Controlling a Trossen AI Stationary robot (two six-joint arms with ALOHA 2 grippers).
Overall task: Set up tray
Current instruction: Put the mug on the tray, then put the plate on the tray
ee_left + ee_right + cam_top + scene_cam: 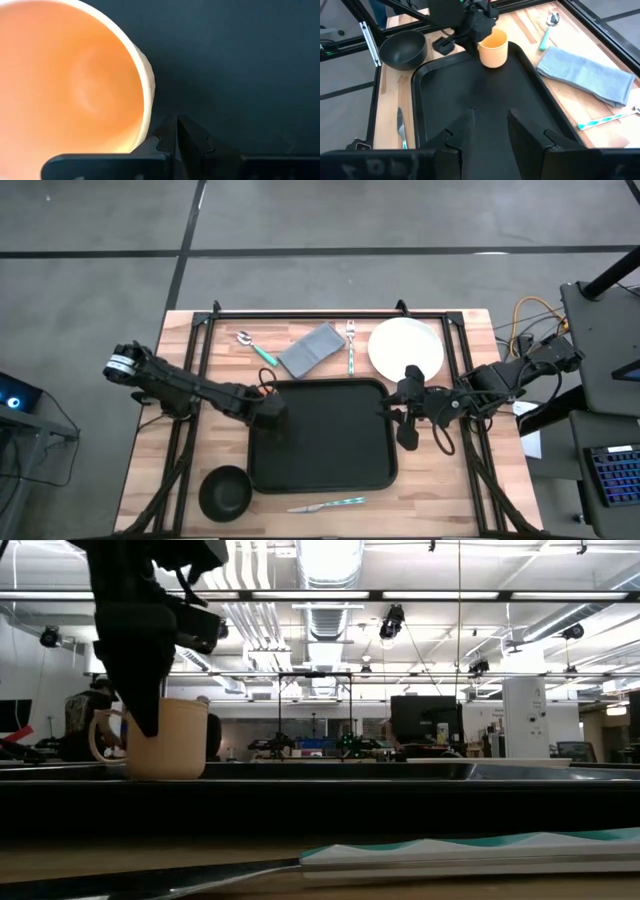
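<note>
The black tray (330, 450) lies in the middle of the table. A peach mug (493, 47) with a handle (98, 735) stands upright on its base in the tray's far left corner. My left gripper (176, 122) is shut and points down right beside the mug's outer wall (146, 107). In the high view it (272, 412) hides the mug. My right gripper (490, 120) is mostly shut and hovers over the tray's right edge (390, 420), touching nothing. My left gripper stands with shut fingers (167, 132) pointing down next to the mug's rim (148, 95), outside the mug. Whether the fingers touch the wall, I cannot tell. The mug stands upright on the tray.
Beyond the tray's far edge lie a teal-handled spoon (255, 348), a folded grey cloth (312, 348), a fork (352, 345) and a white plate (405, 348). A black bowl (225, 492) sits near the left corner, and a knife (325, 504) lies by the near edge.
</note>
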